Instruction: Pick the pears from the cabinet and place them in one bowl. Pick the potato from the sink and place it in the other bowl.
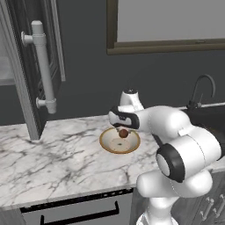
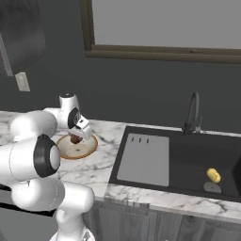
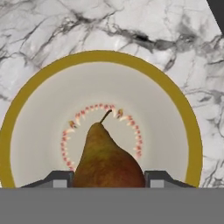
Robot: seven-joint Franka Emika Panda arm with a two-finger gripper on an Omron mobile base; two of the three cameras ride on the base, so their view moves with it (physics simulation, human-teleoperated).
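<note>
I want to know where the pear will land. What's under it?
Under the pear, held by the gripper, is the tan bowl with a ring of little marks at its centre. The pear covers the near part of that ring and of the bowl's floor.

1. The white, grey-veined marble desk fills the lower left of the left base view.
2. The cream-tan bowl rests on it at centre.
3. The black sink is set in it at the right of the right base view.
</note>
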